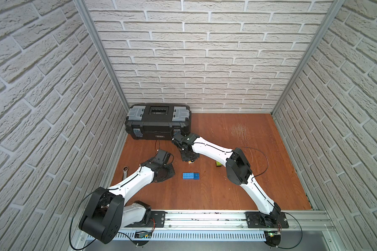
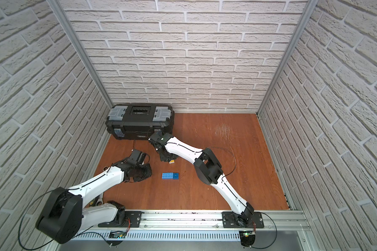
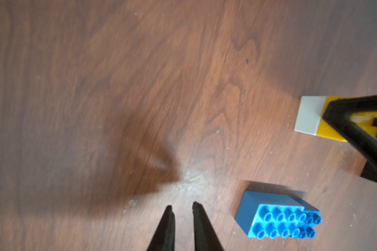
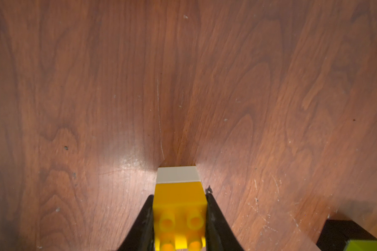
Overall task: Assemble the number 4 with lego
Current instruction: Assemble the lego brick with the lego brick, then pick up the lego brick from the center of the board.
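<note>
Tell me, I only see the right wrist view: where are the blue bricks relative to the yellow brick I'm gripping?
Observer: The blue bricks lie joined on the table, nearer the mounting rail than the right gripper holding the yellow brick.
Operator: Is the left gripper busy?
Observer: No, it hangs empty beside them, jaws narrowly apart.
Operator: What's beyond my gripper?
Observer: A black toolbox against the back wall.

Twin high overviews; close downward wrist views, apparently sharing yellow brick [image 3: 329,131] [image 4: 179,195].
</note>
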Robot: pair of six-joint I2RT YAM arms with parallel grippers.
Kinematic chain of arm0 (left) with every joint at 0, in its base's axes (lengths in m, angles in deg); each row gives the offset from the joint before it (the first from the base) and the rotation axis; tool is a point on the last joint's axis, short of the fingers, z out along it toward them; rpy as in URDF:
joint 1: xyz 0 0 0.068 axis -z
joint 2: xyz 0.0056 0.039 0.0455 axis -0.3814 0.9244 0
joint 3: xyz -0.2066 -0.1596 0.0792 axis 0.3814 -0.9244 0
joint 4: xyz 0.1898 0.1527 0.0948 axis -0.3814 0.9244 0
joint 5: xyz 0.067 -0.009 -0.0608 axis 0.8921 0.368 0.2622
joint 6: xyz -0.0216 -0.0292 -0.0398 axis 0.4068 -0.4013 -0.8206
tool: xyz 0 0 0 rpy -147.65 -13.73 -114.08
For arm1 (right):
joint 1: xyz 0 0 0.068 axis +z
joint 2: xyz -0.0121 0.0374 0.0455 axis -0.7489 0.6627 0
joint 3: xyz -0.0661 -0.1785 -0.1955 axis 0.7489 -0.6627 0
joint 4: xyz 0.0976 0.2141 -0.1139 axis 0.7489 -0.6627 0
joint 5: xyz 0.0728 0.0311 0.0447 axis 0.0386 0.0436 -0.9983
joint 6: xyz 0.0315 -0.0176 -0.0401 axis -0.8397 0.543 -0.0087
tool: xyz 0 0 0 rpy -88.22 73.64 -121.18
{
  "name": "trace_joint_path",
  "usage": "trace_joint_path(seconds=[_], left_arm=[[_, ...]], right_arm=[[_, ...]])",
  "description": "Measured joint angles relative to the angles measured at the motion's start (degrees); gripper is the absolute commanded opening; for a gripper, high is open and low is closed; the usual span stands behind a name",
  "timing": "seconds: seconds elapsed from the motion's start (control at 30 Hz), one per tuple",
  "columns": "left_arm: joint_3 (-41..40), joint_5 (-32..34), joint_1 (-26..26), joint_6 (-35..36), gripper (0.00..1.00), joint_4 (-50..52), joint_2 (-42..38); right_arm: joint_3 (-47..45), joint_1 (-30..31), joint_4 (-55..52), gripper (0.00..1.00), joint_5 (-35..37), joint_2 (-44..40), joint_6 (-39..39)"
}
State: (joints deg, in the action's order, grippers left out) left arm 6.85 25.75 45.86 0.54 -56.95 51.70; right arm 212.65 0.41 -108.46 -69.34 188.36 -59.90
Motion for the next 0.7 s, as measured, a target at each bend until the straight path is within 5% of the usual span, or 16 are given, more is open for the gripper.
trace_joint_path(seconds=[0.7], left_arm=[[-1.51, -2.03, 5.38, -4.44, 0.18, -3.28, 1.75]], right_arm=[[-0.39, 0.00, 1.18, 0.02, 0.22, -0.59, 1.95]])
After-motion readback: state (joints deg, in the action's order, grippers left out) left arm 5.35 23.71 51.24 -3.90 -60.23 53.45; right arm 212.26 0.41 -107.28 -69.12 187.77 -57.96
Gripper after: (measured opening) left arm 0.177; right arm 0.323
